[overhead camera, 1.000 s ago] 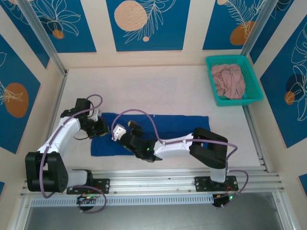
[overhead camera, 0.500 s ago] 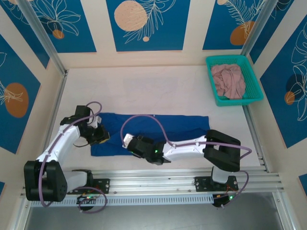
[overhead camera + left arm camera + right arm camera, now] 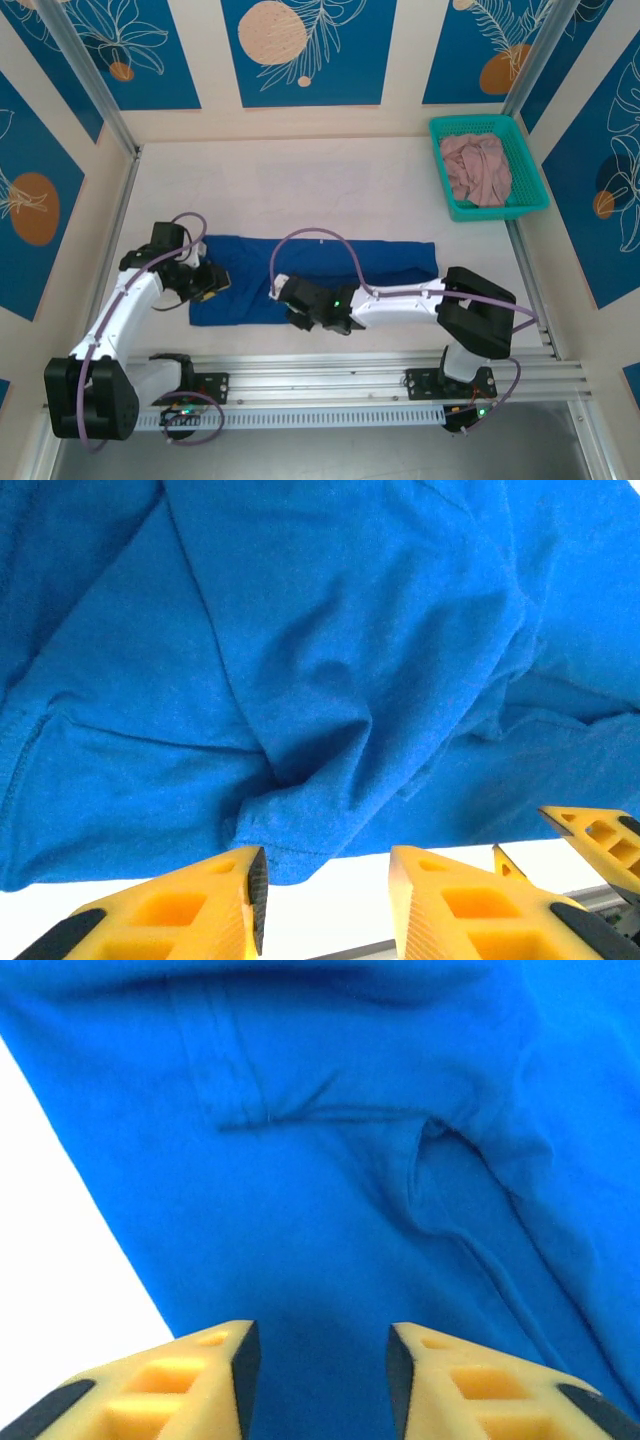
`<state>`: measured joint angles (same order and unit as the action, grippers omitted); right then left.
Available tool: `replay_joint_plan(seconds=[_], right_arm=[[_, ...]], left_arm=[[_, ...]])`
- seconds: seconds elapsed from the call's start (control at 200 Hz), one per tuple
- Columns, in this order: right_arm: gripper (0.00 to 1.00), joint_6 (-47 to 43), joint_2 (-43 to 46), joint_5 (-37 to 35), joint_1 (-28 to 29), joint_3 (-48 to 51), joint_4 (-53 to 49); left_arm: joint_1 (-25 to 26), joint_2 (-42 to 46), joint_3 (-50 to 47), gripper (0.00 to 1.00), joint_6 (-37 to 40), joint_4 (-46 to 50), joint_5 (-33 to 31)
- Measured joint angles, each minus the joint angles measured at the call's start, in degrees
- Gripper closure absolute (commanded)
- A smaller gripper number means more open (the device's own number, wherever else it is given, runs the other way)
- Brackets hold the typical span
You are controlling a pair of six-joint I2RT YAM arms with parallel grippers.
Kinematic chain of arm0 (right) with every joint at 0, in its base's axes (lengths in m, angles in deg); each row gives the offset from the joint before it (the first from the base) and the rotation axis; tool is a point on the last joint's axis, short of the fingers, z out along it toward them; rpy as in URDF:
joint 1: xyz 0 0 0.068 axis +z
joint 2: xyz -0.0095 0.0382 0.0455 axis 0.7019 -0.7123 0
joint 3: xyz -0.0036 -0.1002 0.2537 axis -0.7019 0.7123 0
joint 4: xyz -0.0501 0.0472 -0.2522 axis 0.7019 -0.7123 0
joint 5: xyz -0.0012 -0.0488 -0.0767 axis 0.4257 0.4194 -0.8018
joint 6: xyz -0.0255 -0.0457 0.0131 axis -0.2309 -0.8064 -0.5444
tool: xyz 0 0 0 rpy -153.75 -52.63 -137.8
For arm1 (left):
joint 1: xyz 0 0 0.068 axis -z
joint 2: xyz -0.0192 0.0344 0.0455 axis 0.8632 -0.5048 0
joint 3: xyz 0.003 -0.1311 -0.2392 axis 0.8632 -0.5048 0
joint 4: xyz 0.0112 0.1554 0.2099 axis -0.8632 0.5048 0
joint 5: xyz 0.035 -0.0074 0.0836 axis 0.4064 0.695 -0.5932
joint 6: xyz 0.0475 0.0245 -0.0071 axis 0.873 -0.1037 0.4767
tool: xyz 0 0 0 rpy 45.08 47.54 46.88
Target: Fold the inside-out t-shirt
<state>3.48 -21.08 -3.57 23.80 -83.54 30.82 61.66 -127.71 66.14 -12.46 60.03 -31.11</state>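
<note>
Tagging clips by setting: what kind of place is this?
Probably a robot lab's folding cell: white table framed by aluminium posts, blue t-shirt laid out, teal basket holding a pink garment.

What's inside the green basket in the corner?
A crumpled dusty-pink garment lies inside the teal-green basket, covering most of its bottom. Anything underneath the cloth is hidden.
</note>
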Motion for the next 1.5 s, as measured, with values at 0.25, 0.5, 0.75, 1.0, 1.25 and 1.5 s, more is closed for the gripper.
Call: replay_joint_plan(seconds=[0.25, 0.5, 0.75, 1.0, 1.25, 1.5], right_arm=[[0.47, 5.7, -7.4, 7.3, -1.8, -9.4, 3.9], [0.5, 7.3, -13.9, 10.0, -2.5, -11.4, 3.8], [0.68, 8.7, -15.6, 10.0, -3.7, -12.1, 3.4], [0.86, 9.3, -15.3, 10.2, -3.7, -12.1, 3.4], [0.9, 9.9, -10.4, 10.4, -3.7, -11.6, 0.9], [0.92, 10.2, -5.0, 10.4, -3.7, -8.5, -2.5]], left_arm=[[0.0, -0.1, 0.0, 0.62, 0.2, -1.0, -2.1], [0.0, -0.1, 0.0, 0.61, 0.9, -1.0, -4.2], [0.0, -0.1, 0.0, 0.61, 1.7, -1.0, -4.9], [0.0, -0.1, 0.0, 0.61, 1.7, -1.0, -4.9], [0.0, -0.1, 0.0, 0.61, 1.7, -1.0, -5.1], [0.0, -0.1, 0.0, 0.61, 2.0, -1.0, -5.1]])
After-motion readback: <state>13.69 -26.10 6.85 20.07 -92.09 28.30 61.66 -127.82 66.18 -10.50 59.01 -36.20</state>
